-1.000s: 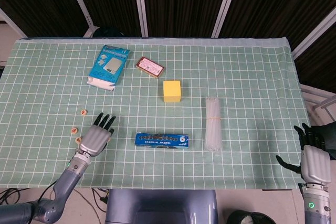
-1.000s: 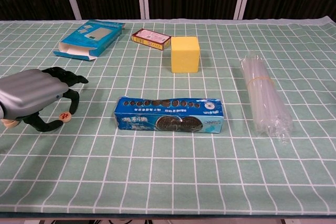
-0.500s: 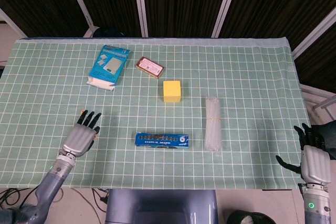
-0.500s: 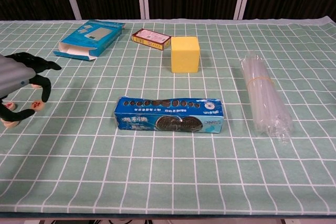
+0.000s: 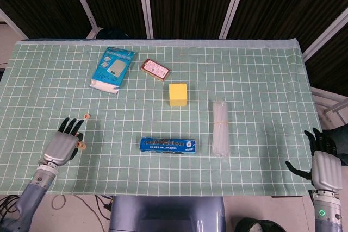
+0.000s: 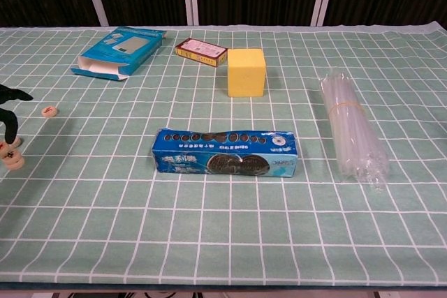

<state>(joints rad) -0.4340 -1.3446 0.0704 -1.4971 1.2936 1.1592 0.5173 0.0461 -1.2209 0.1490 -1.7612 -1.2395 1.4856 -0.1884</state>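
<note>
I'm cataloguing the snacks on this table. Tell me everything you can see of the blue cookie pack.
The cookie pack is a long, narrow sleeve in glossy blue wrapping, printed with dark round sandwich cookies and white lettering too small to read. It looks sealed and undented. It lies flat on its long side on the green checked tablecloth, crosswise to the robot, near the table's front middle. Nothing touches it; the yellow block sits apart behind it.

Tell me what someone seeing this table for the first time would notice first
The bright yellow cube stands out near the middle of the green checked tablecloth, with a long blue cookie pack lying in front of it. At the left edge, the left hand hovers over small round wooden pieces, while the right hand waits off the table's right corner.
</note>
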